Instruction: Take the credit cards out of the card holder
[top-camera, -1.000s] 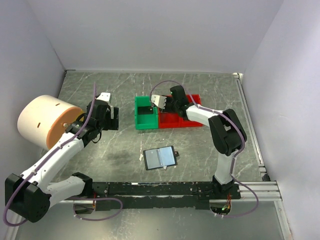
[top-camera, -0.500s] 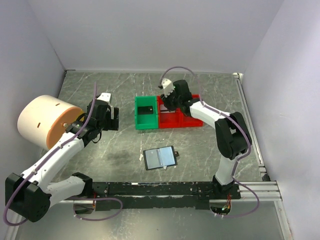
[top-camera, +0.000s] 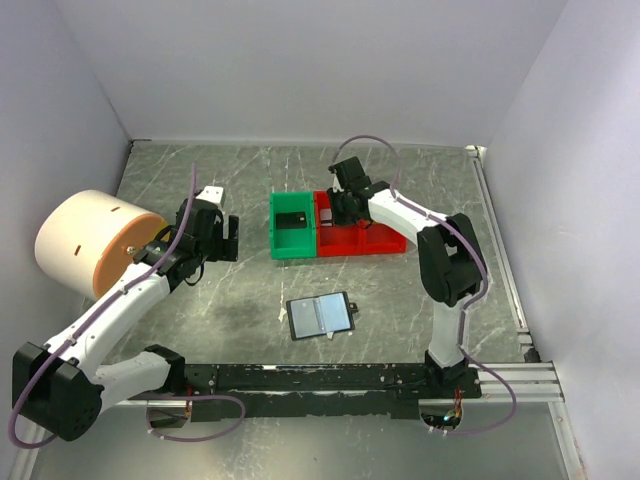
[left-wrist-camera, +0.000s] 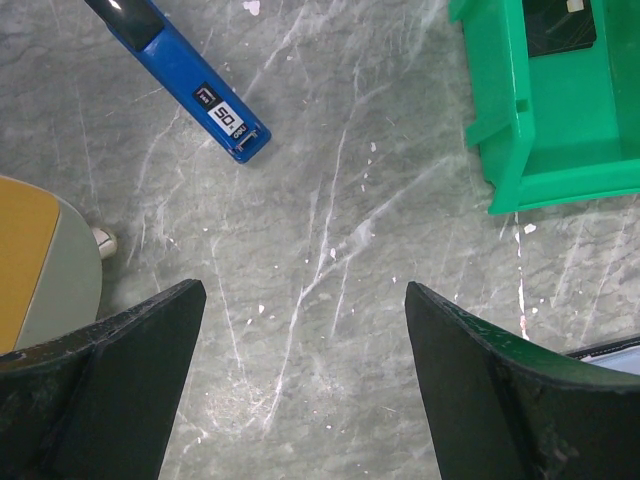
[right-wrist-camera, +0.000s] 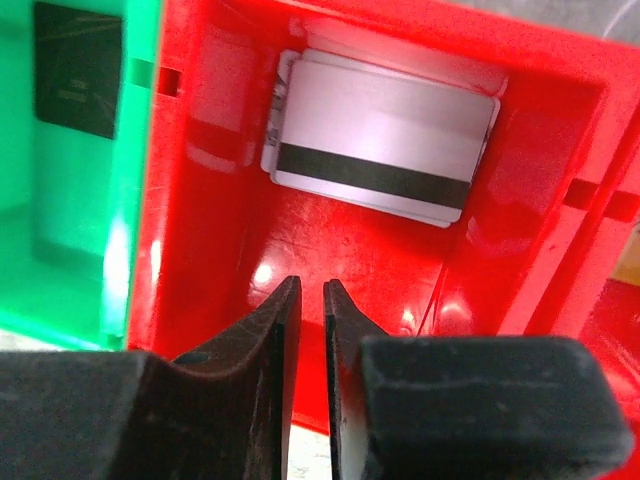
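Note:
The card holder (top-camera: 320, 316) lies open and flat on the table in front of the arms, pale sleeves up. A silvery credit card (right-wrist-camera: 380, 150) with a black stripe lies in the red bin (right-wrist-camera: 210, 250). A black card (right-wrist-camera: 78, 70) rests in the green bin (top-camera: 292, 240). My right gripper (right-wrist-camera: 312, 283) hovers over the red bin (top-camera: 350, 240), jaws almost together with only a thin slit and nothing between them. My left gripper (left-wrist-camera: 305, 290) stands wide open over bare table, left of the green bin (left-wrist-camera: 560, 130).
A blue and black stick-shaped object (left-wrist-camera: 185, 75) lies on the table ahead of the left gripper. A large tan cylinder (top-camera: 85, 240) stands at the left. More red bin compartments (top-camera: 385, 240) adjoin on the right. Grey walls close in the table.
My right gripper has twisted round above the red bin, and its jaws have narrowed. The left arm has stayed put.

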